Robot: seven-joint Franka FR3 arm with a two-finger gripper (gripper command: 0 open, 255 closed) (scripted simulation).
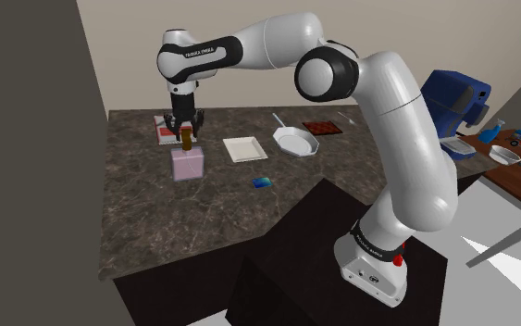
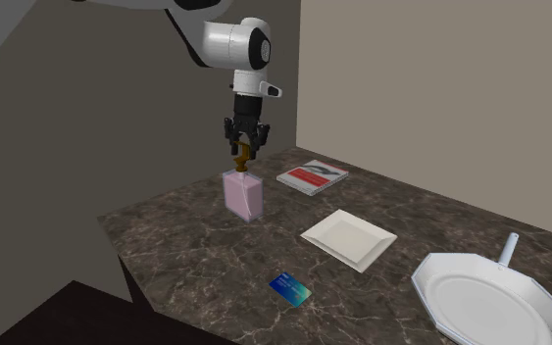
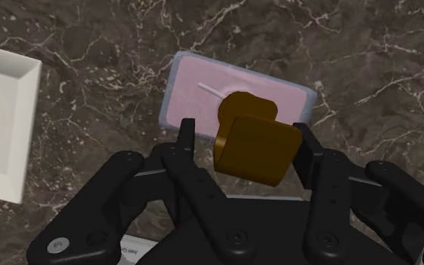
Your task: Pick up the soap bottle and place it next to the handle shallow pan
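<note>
The soap bottle (image 1: 189,164) is a pale pink block with a brown pump head, standing upright on the dark marble counter (image 1: 156,213). My gripper (image 1: 186,130) hangs straight down over it, seen from across as gripper (image 2: 243,152) above the bottle (image 2: 242,194). In the wrist view the gripper (image 3: 248,143) is open with the brown pump head between its fingers. One finger (image 3: 306,147) lies against the pump; the other stands a small gap away. The bottle body (image 3: 202,94) shows beneath. The white shallow pan (image 1: 295,142) with its handle lies further along the counter, also seen as pan (image 2: 484,304).
A square white plate (image 1: 245,149) lies between bottle and pan, a small blue card (image 1: 263,181) in front of it. A red-and-white book (image 2: 312,176) lies near the wall behind the bottle. A dark red tray (image 1: 321,128) sits past the pan.
</note>
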